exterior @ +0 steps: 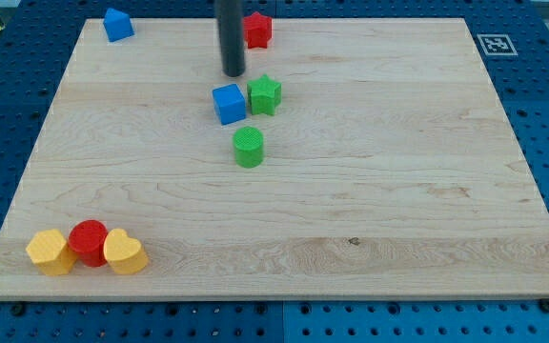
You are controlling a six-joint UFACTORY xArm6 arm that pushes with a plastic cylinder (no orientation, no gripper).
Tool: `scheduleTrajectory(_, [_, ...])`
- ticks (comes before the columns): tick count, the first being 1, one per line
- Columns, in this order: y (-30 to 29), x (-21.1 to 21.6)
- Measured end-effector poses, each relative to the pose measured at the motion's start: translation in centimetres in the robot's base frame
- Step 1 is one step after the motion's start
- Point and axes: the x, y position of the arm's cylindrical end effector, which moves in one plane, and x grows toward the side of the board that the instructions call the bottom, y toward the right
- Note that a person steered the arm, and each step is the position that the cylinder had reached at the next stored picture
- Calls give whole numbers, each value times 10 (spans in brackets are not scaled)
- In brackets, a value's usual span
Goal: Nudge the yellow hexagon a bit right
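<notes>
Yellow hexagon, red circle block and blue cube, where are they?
yellow hexagon [49, 252], camera view, its top face.
red cylinder [89, 240], camera view, its round top.
blue cube [228, 103], camera view, its top face.

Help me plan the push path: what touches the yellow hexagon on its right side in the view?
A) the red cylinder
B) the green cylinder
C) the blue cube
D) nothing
A: the red cylinder sits against the right side of the yellow hexagon, with the yellow heart beyond it.
</notes>
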Motion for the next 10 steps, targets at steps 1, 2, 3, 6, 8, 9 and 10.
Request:
scheduleTrajectory(1, [-25, 6])
scheduleTrajectory(2, [-25, 6])
scheduleTrajectory(3, [-29, 34])
scheduleTrajectory(6, [-222, 144])
scheduleTrajectory(8, [-224, 186])
scheduleTrajectory(9, [-223, 287])
scheduleTrajectory(10, [-221, 306])
